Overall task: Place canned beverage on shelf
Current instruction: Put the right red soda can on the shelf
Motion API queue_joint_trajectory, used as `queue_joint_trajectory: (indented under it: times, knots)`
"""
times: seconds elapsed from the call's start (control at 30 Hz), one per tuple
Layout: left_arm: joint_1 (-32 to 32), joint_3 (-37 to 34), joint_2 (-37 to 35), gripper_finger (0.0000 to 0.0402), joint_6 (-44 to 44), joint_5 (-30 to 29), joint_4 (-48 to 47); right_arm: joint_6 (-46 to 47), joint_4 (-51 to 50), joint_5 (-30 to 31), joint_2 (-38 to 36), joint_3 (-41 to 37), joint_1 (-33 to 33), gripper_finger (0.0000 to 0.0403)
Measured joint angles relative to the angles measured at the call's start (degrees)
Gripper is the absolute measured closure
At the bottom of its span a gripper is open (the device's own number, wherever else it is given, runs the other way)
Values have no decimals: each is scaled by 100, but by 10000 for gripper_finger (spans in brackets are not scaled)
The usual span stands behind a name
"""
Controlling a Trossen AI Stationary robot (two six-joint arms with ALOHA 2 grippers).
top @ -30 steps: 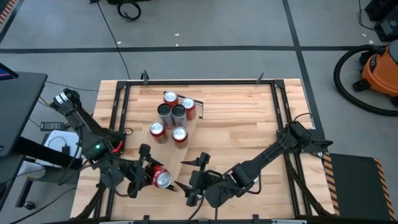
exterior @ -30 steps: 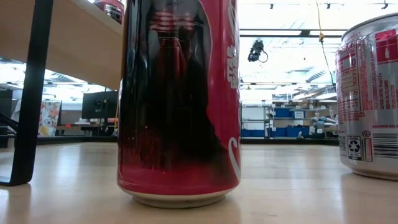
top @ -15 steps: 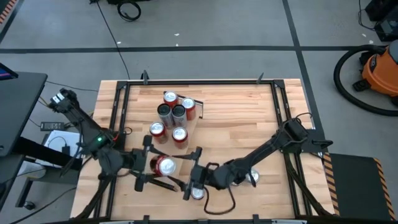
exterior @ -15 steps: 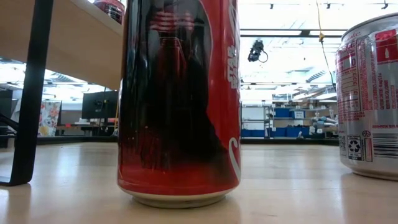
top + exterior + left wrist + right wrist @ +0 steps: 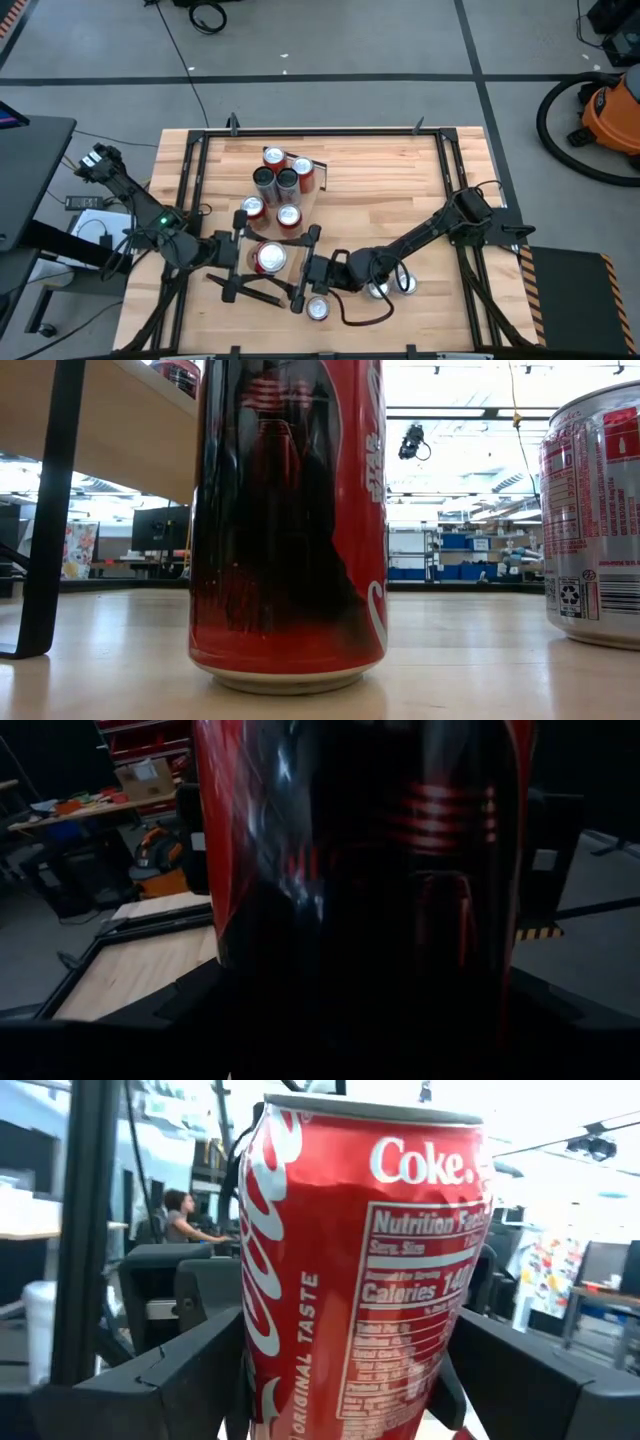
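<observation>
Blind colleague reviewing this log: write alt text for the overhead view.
Overhead, the left gripper holds a red can upright over the wooden table while the right gripper brackets it with open fingers. A cluster of cans stands farther back; others stand near the right arm.

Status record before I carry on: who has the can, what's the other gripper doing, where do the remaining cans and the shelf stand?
held can: red can, upright, gripped by left gripper
right gripper: open, fingers flanking the same can from the opposite side; contact unclear
shelf: one can visible on top in the low view
can group: six cans clustered beyond the held can
loose cans: three on the tabletop beside the right arm
step: held can not yet on shelf
</observation>
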Motion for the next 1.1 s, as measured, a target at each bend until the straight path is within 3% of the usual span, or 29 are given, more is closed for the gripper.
queue_joint_trajectory:
  times: [0.2,0.43,0.77,1.1]
  knots:
    - [0,0,-2,88,77,7,18,108,131,-11,2,0,-53,56]
    - [4,0,0,88,138,43,-10,431,157,-527,2,0,-226,56]
    - [3,1,-4,88,117,40,-114,431,159,-531,2,0,-286,87]
    - [4,11,-8,84,200,60,-337,328,92,-480,2,0,-256,84]
